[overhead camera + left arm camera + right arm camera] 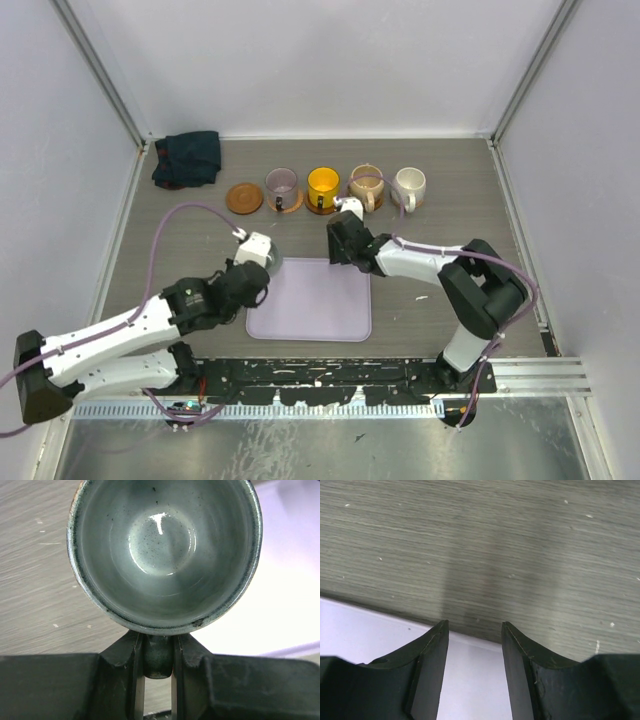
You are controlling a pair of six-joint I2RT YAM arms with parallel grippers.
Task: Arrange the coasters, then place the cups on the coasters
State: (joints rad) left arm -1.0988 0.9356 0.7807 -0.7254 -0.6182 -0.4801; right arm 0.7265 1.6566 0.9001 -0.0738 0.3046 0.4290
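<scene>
Cups stand in a row along the far side of the grey wood-grain table: a mauve-pink ceramic mug, a bright yellow mug, a tan mug and a cream-white mug. The mauve, yellow and tan ones each sit on a brown disc whose edge peeks out beneath. Under the cream one I can't make out a disc from where I stand. Just left of the mauve mug lies one round brown coaster, bare.

The fifth cup, a grey-green glazed mug, is in the left claw, whose fingers are clamped tight on its handle. It is at the far-left corner of the flat lavender rectangular tray, partly over the tray and partly over bare wood. It is lifted.

The right claw is parted about halfway and grips nothing. It is poised over the tray's far edge, near the yellow and tan mugs.

A dark teal cloth is bunched in the far-left corner of the table.
</scene>
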